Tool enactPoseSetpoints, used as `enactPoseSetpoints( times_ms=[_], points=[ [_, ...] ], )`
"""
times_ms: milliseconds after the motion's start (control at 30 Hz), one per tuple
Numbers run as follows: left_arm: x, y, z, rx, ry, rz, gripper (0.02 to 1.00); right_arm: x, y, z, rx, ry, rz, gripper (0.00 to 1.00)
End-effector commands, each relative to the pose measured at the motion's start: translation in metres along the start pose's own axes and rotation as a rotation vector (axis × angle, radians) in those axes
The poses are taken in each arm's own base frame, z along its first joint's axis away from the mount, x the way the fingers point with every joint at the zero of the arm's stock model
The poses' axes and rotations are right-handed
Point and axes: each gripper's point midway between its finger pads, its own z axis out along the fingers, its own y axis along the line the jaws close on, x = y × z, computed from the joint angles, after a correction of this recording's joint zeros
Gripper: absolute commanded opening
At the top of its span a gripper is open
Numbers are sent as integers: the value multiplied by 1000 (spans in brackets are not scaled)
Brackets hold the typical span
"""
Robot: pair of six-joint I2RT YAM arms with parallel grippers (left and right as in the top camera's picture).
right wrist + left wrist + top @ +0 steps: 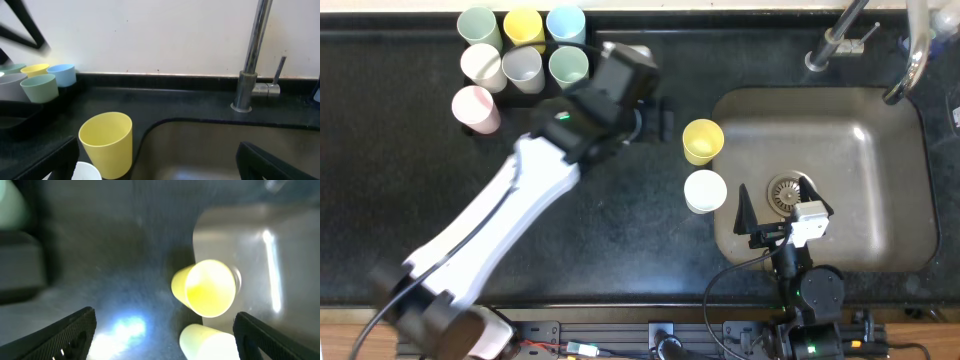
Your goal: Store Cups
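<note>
We find the left gripper with its fingers spread wide and nothing between them. It hangs over the black counter. The yellow cup stands upright just past its fingertips, untouched. From above, that cup sits at 3 o'clock from the gripper. The white cup is just beside the yellow one, at its 6 o'clock. Both cups are on the counter, right at the left rim of the sink.

The right gripper is also parted and holds nothing. It sits low over the sink basin, near the drain, with the two cups at about its 10 o'clock.

At 9 to 10 o'clock from the left gripper we see six cups in two rows of three on a dark base. They are pale green, yellow, blue, white, grey and green. A pink cup stands on the same base at that group's 7 o'clock.

The faucet rises at the sink's 12 o'clock. A plain white wall runs behind the counter.
</note>
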Motion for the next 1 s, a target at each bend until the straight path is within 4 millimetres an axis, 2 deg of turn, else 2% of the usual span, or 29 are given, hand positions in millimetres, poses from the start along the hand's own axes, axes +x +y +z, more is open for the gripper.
enactPoseSetpoints(
  times_ms=[33,133,300,433,667,733,867,1000],
  points=[
    [15,-12,29,21,76,-54,906,3,0,0,-1,0,-3,996],
    [23,-13,50,16,108,-49,906,3,0,0,-1,0,-3,996],
    [31,-20,69,34,131,-40,906,3,0,0,-1,0,-3,996],
    [38,-27,82,39,141,-31,897,3,0,0,-1,0,-3,998],
    [56,-34,96,12,167,-3,812,3,0,0,-1,0,-3,998],
    [59,-33,102,4,174,-1,750,3,0,0,-1,0,-3,998],
    [63,-30,114,-6,186,0,347,3,0,0,-1,0,-3,998],
    [61,-25,116,-39,163,12,145,3,0,0,-1,0,-3,996]
  ],
)
